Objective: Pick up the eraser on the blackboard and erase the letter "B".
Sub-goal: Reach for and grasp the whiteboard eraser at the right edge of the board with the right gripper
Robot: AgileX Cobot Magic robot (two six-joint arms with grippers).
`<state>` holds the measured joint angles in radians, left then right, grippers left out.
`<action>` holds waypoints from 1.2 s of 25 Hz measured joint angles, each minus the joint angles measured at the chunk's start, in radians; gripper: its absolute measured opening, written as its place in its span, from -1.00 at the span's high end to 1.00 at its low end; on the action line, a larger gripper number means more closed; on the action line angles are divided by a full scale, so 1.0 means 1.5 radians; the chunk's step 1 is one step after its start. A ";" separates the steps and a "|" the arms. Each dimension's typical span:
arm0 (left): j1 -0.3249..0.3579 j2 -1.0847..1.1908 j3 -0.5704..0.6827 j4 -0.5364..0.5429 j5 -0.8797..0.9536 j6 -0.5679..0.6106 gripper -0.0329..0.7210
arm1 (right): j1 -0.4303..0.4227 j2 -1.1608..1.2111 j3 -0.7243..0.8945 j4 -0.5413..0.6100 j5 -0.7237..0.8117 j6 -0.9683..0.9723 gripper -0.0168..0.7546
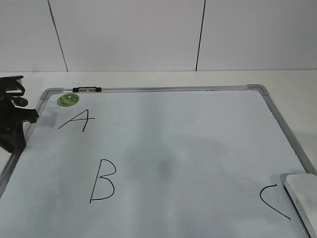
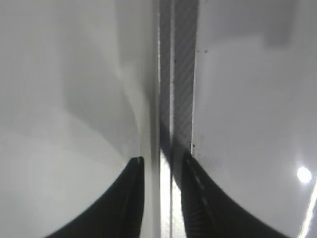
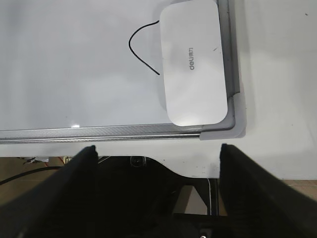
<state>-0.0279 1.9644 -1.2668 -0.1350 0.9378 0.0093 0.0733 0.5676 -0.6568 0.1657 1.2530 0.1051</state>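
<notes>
The blackboard (image 1: 188,148) lies flat on the table. The letter "B" (image 1: 103,181) is at its lower left. The white eraser (image 1: 302,198) lies at the board's near right corner, beside the "C" (image 1: 273,201). It also shows in the right wrist view (image 3: 195,64), with its grey lettering facing up. My right gripper (image 3: 158,148) is open and empty. It hangs over the table's front edge, short of the board frame (image 3: 99,133) and apart from the eraser. My left gripper (image 1: 12,119) rests at the board's left edge. Its fingers (image 2: 162,161) are nearly together over the frame strip and hold nothing.
The "A" (image 1: 77,120) is above the "B". A round green sticker (image 1: 68,100) and a small black-and-clear marker (image 1: 86,89) sit at the board's far left corner. A white wall stands behind the table. Below the table's front edge is dark robot structure (image 3: 148,198).
</notes>
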 joint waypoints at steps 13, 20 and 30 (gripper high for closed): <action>0.000 0.001 -0.001 -0.003 0.002 0.000 0.84 | 0.000 0.000 0.000 -0.003 0.000 0.000 -0.56; 0.000 0.001 -0.001 -0.003 0.002 0.000 0.84 | 0.000 0.064 0.000 -0.004 0.000 0.010 -0.62; 0.000 0.001 -0.001 -0.003 0.002 0.000 0.84 | 0.000 0.235 -0.001 -0.040 -0.046 -0.019 -0.74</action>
<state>-0.0279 1.9657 -1.2685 -0.1391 0.9411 0.0093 0.0733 0.9205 -0.6577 0.1060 1.1838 0.0764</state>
